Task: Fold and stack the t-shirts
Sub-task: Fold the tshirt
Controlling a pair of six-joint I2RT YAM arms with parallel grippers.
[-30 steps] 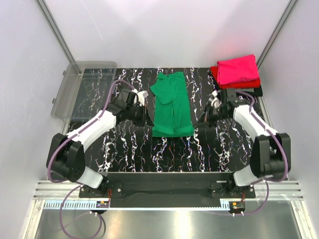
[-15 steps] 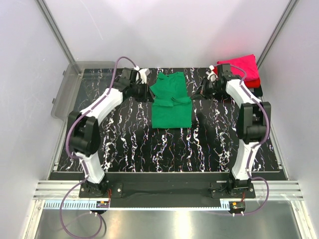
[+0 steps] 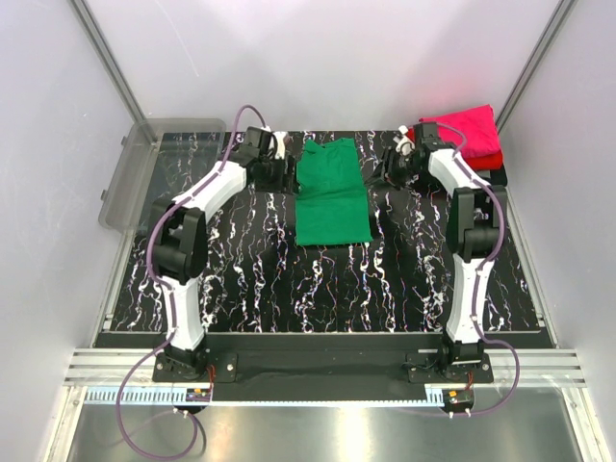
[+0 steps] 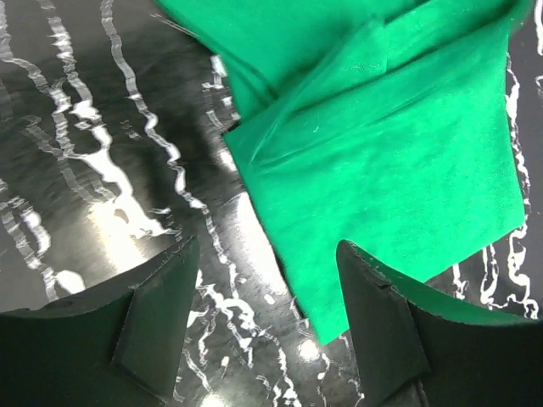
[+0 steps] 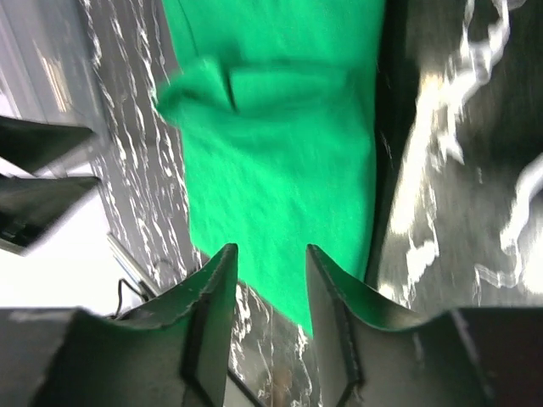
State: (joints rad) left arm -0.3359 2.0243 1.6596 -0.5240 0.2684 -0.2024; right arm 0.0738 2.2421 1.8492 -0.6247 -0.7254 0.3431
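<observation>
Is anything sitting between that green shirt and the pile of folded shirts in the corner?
No loose object. Only the robot's own right gripper sits between the bright green cloth t-shirt and the magenta-topped folded stack.

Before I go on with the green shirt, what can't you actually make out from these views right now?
Top view: the pink t-shirt covers most of the red t-shirt; the folds beneath are hidden.
Right wrist view: blur smears the green t-shirt fold edges.
Left wrist view: the top frame edge cuts the green t-shirt off.
</observation>
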